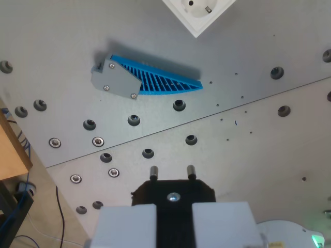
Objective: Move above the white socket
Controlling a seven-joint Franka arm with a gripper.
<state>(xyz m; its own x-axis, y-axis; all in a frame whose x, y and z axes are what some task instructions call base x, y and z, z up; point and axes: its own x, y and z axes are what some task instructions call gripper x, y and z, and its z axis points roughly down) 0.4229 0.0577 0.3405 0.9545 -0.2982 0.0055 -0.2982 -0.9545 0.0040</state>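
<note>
- Nearest the camera, at the bottom edge of the wrist view, sit two pale grey blocks point(126, 226) of the gripper, side by side with a black plug between them; one silver screw point(174, 197) sits on that plug.
- The gripper point(171, 171) shows as these two pale grey blocks; two short dark pins point(153, 172) stand up from the black plug, apart from each other with bare plate between them; the plug is held between the blocks.
- One white socket point(199, 13) lies at the top edge, slightly to the wrist view's right of centre; it is turned cornerwise and cut off by the frame, with one round recess visible; it is well apart from the gripper, with the whole plate between them.
- One blue ribbed wedge point(155, 78) lies on the plate in the upper middle, tapering to a thin tip toward the wrist view's right; one grey cover point(116, 78) is fixed over its thick end with three screws showing; it lies between the socket and the gripper, touching neither.
- The grey metal plate point(269, 155) fills most of the view; one straight seam runs across it slantwise, rising toward the wrist view's right; many dark round holes dot it, and four of them on the left hold bright ring inserts point(98, 141).
- One wooden edge point(13, 150) shows at the far left; dark cables point(20, 206) lie below it, off the plate.
</note>
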